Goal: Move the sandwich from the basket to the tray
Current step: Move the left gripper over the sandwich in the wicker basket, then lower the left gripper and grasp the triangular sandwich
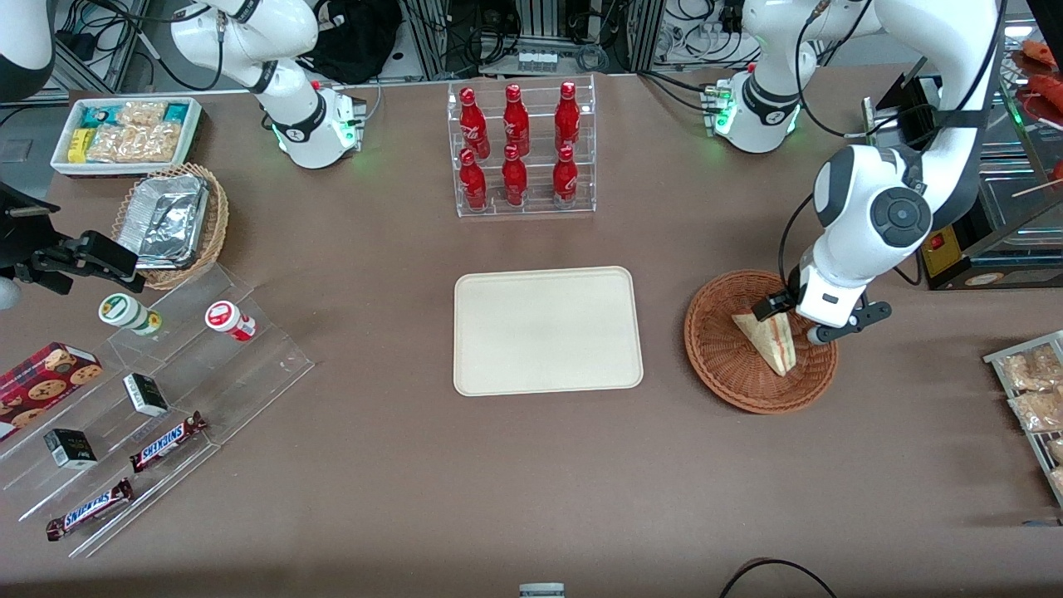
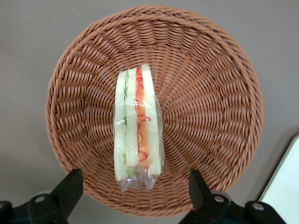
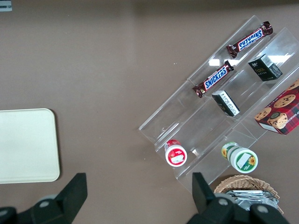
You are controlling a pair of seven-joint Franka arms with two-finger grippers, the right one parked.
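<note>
The left arm's black two-finger gripper (image 2: 133, 189) hangs above the large round reddish-brown woven wicker basket (image 1: 721, 355), fingers (image 2: 70, 186) spread wide with nothing between them; this spacing appears chosen to straddle the wedge before closing on it. The small triangular sandwich of pale white bread with red and yellow-green filling (image 2: 138, 123) lies inside the basket, sealed in clear film, standing on edge with its layered cut face turned up toward the wrist camera; in the front view the sandwich (image 1: 771, 340) sits in the basket's middle, partly under the wrist. The two fingers stand either side of the wedge's wrapped end, not touching it; judged from this, the step in hand is the approach before the grasp, and the transfer is not yet begun. The flat cream-beige rectangular tray with rounded corners (image 1: 548, 330) lies on the brown table just beside the basket, toward the parked arm's end, holding nothing. Farther from the front camera than the tray, a clear acrylic rack (image 1: 525, 149) holds six red bottles; at the parked arm's end, a smaller tan wicker basket (image 1: 214, 228) holds foil trays, and a white bin (image 1: 129, 133) holds snack packets.
</note>
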